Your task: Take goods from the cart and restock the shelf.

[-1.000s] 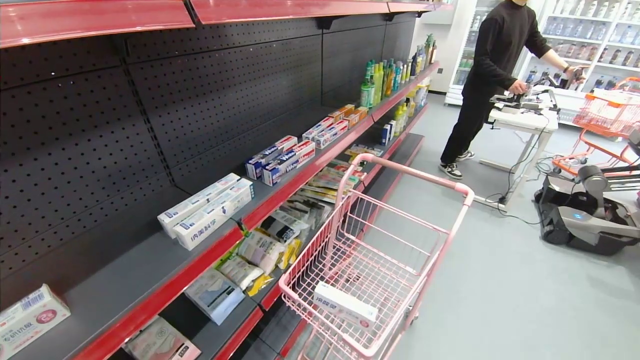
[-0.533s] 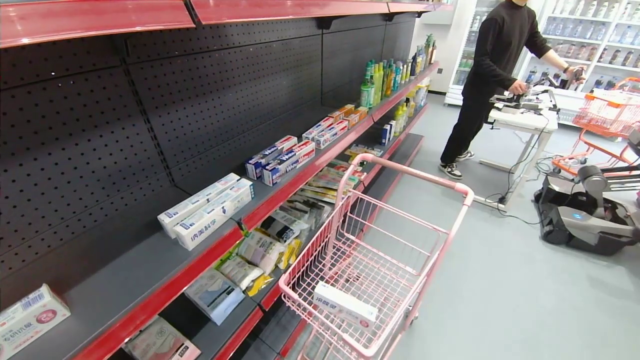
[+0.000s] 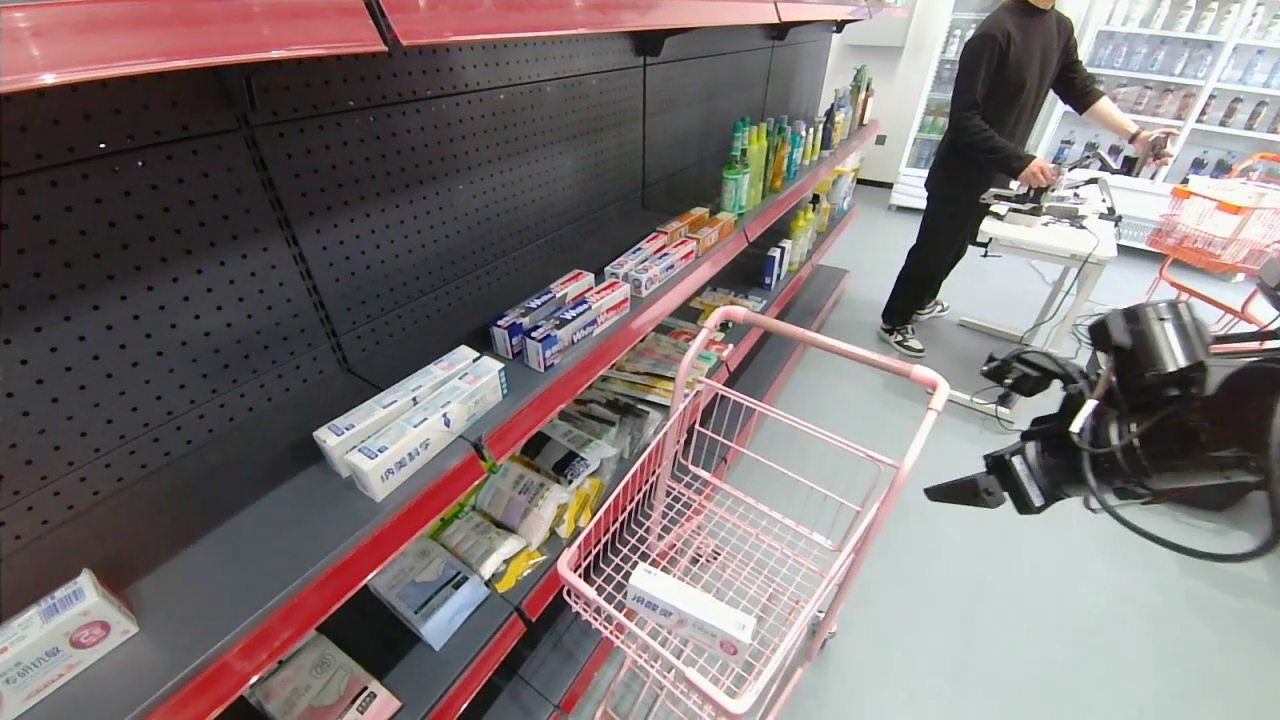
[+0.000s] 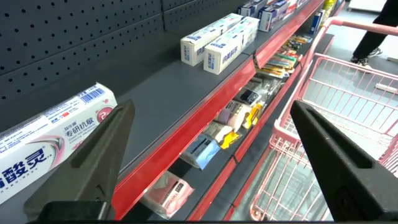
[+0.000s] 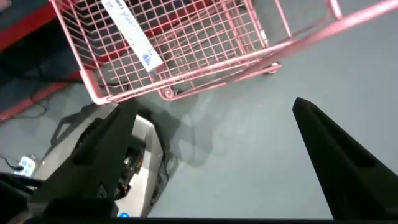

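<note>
Store aisle: grey floor (image 3: 1000, 620), black pegboard racking with red-edged shelves. The fingers (image 5: 93, 168) of the right gripper (image 5: 211, 106) are spread wide, with nothing between them and touching nothing. It hangs above the floor beside the cart (image 3: 590, 580), on the side away from the shelf (image 3: 250, 560). The fingers (image 4: 93, 162) of the left gripper (image 4: 211, 106) are equally wide apart and empty. They sit over the shelf short of the cart's near end, close to a pink-and-white box (image 4: 43, 146) lying there. The task item, a long white box (image 3: 690, 612), lies flat on the cart's basket floor at the near end, with nothing gripping it. The cart stands lengthwise close along the shelf front, presumably so each transfer is short. The pink-and-white box on the shelf looks like the same kind as the task item. Judgement: the likely slot is beside it. The spread, empty fingers read as pre-grasp, and the right arm seems better placed to dip into the cart.
</note>
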